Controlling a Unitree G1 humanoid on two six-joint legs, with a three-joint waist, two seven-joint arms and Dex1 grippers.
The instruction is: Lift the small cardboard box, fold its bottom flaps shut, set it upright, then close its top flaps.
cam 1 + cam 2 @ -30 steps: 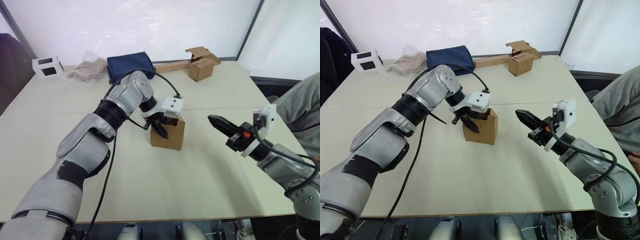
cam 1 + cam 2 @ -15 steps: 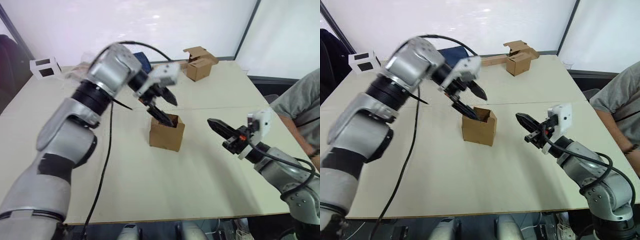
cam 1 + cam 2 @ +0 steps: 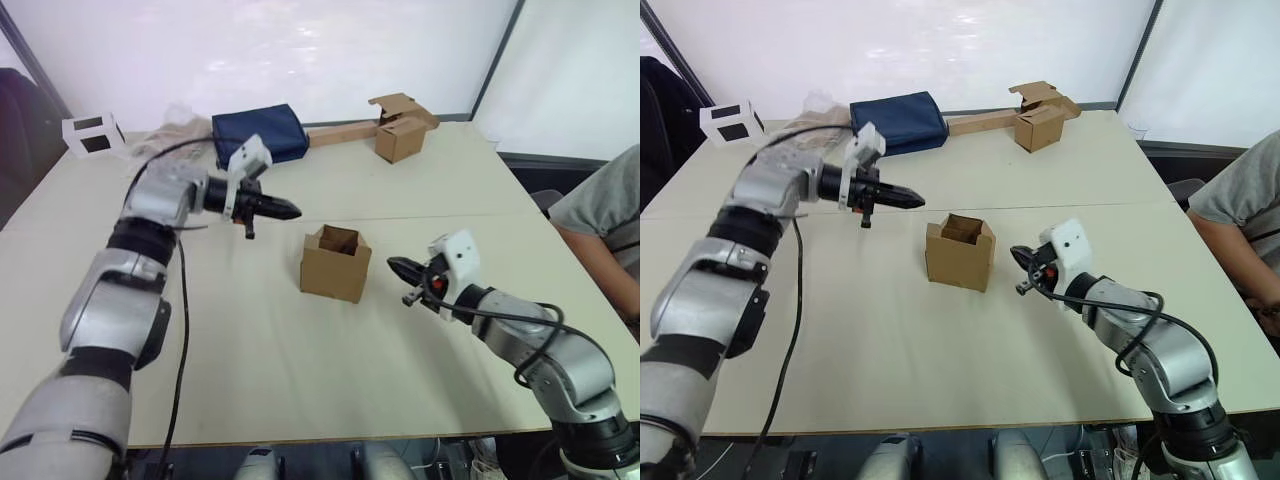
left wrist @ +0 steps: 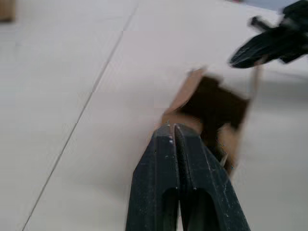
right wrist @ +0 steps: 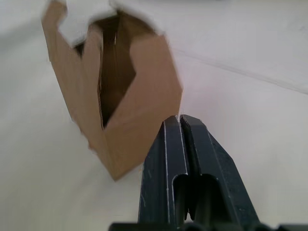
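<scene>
The small cardboard box (image 3: 335,264) stood upright near the middle of the pale tabletop (image 3: 300,380), plain brown and unmarked, its open end facing up. The top flaps (image 3: 338,237) rose nearly straight from the rim, short and uneven, leaving the dark inside in view. Nothing touched the box. The left claw (image 3: 290,211) hung above the tabletop on the box's left and a little behind it, apart from it, the forearm stretched almost level and the tip aimed toward the right; in the left wrist view its two black fingers (image 4: 166,168) lay pressed together. The right claw (image 3: 397,268) hovered low on the box's right side, near it but not in contact, pointing at its side wall, with the elbow bent outward; its fingers (image 5: 171,154) were likewise closed against each other, holding nothing. At the far edge sat a navy pouch (image 3: 258,133) and another brown box (image 3: 400,135).
</scene>
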